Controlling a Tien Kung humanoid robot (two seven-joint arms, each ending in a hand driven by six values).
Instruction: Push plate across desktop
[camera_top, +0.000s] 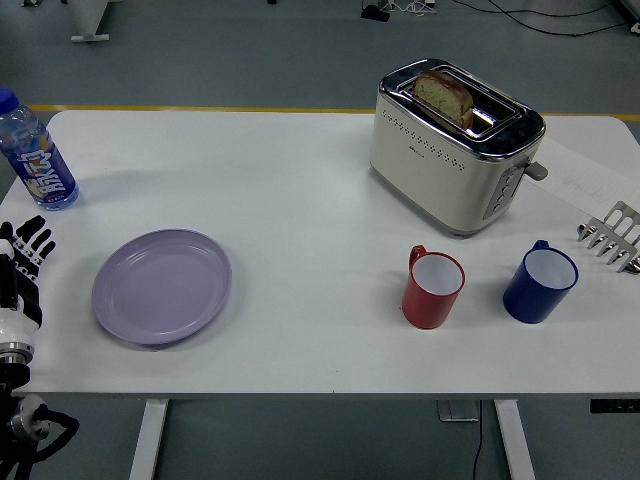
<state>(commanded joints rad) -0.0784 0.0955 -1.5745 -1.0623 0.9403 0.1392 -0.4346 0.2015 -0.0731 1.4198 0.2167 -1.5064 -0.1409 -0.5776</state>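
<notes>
The lavender plate lies flat on the white bench at 8 o'clock. The left hand sits at 9 o'clock near the bench edge, apart from the plate, its black fingers loosely spread, holding nothing.

From my seat, the plate lies on the tabletop at the near left, with the bottle behind it toward the far left corner. My left hand sits at the left edge, just beside the plate (not touching). The toaster stands far right, bread in its slot. Before it, two mugs stand side by side; a rack lies at the right edge.
</notes>
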